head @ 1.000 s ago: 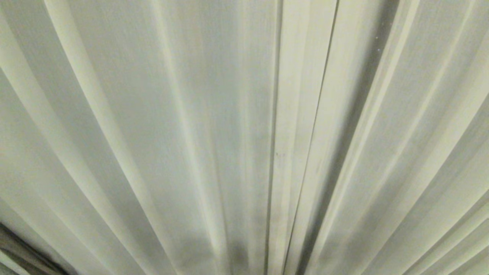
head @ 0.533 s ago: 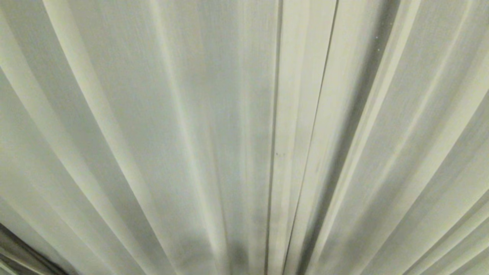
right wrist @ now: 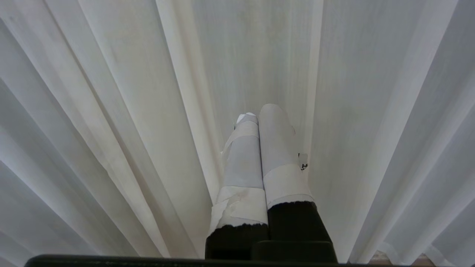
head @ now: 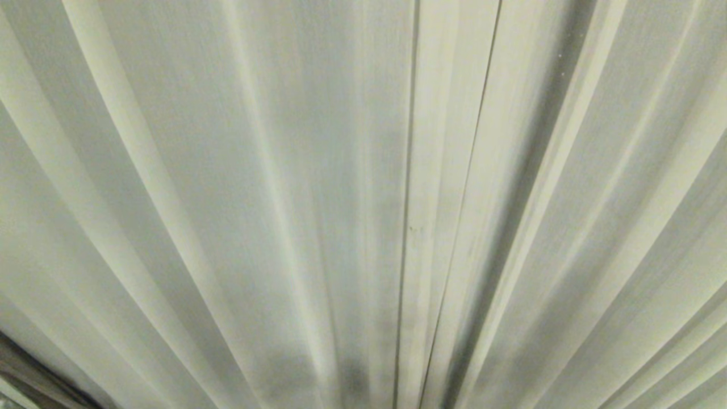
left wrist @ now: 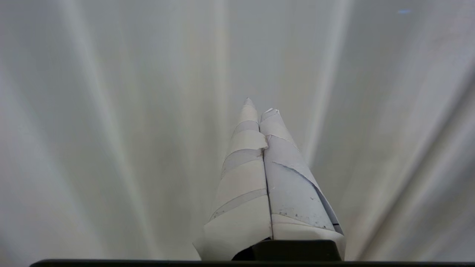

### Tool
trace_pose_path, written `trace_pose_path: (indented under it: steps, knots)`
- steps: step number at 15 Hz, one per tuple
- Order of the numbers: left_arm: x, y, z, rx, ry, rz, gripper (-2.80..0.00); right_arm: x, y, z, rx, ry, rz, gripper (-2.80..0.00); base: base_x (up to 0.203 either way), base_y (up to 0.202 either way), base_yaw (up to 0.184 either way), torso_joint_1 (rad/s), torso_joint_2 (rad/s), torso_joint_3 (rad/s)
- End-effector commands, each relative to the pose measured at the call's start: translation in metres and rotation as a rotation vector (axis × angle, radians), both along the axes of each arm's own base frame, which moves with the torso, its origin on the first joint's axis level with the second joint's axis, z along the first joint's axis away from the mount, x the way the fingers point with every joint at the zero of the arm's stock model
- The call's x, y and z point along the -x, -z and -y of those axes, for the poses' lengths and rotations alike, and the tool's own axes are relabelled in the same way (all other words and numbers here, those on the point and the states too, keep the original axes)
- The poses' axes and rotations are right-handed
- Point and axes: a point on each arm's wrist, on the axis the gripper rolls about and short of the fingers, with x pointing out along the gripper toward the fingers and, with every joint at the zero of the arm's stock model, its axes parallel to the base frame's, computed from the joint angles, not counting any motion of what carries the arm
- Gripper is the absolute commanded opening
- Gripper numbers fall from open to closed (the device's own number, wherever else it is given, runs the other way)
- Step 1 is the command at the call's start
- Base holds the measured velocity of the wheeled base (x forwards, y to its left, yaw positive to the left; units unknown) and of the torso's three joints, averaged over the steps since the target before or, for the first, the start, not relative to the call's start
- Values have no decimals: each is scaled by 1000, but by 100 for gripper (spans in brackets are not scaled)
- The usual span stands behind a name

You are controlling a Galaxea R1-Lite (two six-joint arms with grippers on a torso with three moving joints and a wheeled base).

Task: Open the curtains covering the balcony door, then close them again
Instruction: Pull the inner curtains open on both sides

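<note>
Cream-white pleated curtains (head: 272, 187) fill the whole head view, drawn together, with the two panels meeting at a dark vertical seam right of centre. The balcony door is hidden behind them. Neither gripper shows in the head view. In the left wrist view my left gripper (left wrist: 259, 105) points at the curtains (left wrist: 111, 111), its white-taped fingers pressed together with nothing between them. My right gripper (right wrist: 258, 110) is likewise shut and empty, its taped fingers lying close against the curtains (right wrist: 111, 92) in the right wrist view.
A dark strip (head: 23, 363), perhaps floor or frame, shows past the curtain at the lower left corner of the head view. A sliver of floor (right wrist: 378, 257) peeks under the wavy hem in the right wrist view.
</note>
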Motion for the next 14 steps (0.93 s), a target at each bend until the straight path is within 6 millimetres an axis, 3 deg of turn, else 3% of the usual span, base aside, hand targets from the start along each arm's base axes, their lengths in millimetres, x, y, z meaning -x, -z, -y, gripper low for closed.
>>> trace_pose_path:
  steps: [1,4,7,11,14]
  knots:
    - [-6,-28,1,-4,54,-25,-280,0,0,0,-1,-1,1,-280,0,0,0,0,0,0]
    - [-17,-84,6,-25,260,-10,-280,0,0,0,-1,0,1,-280,0,0,0,0,0,0]
    - [-43,-133,10,-42,484,-27,-280,0,0,0,-1,-1,1,-280,0,0,0,0,0,0]
    - [-91,-181,17,-47,730,-66,-280,0,0,0,-1,-1,1,-280,0,0,0,0,0,0]
    - [-134,-207,34,-45,880,-98,-280,0,0,0,-1,0,1,-280,0,0,0,0,0,0]
